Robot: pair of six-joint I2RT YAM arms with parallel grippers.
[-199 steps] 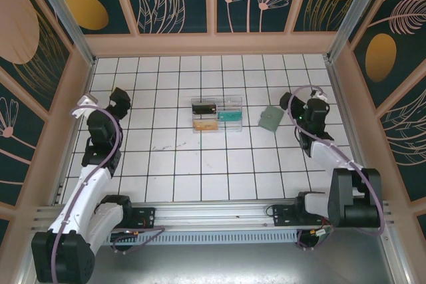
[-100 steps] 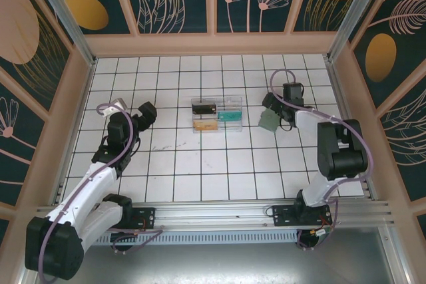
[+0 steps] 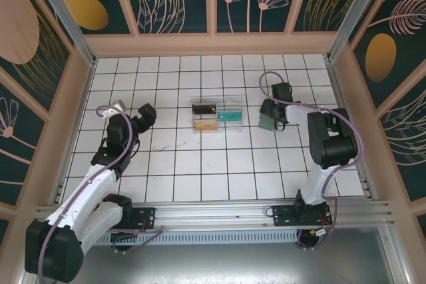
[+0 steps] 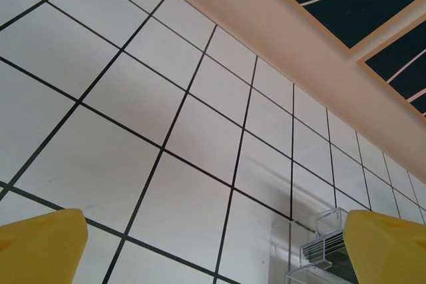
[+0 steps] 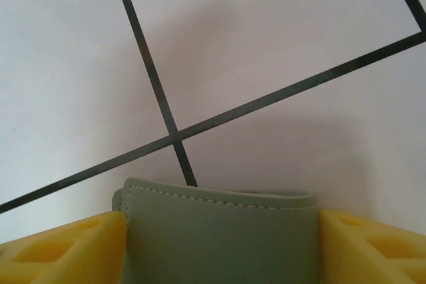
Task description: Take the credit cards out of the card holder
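Observation:
The card holder [image 3: 266, 122] is a grey-green folded wallet lying flat on the tiles at the right of the table. My right gripper [image 3: 272, 112] is down at it. In the right wrist view the card holder [image 5: 219, 244] fills the gap between the yellow fingers [image 5: 63, 247], and both of its side edges touch them. It is folded closed, so the credit cards are hidden. My left gripper [image 3: 148, 115] hovers open over bare tiles at the left, with its yellow fingertips [image 4: 40, 247] far apart and nothing between them.
A clear compartmented tray [image 3: 234, 103] stands at the table's middle, holding dark, teal and tan items; its corner [image 4: 319, 241] shows beside my left gripper's right finger. Wooden walls enclose the tiled table on three sides.
My right gripper has moved left and down onto the card holder, and its jaws have narrowed against it. The left arm swung right towards the tray, then stayed still.

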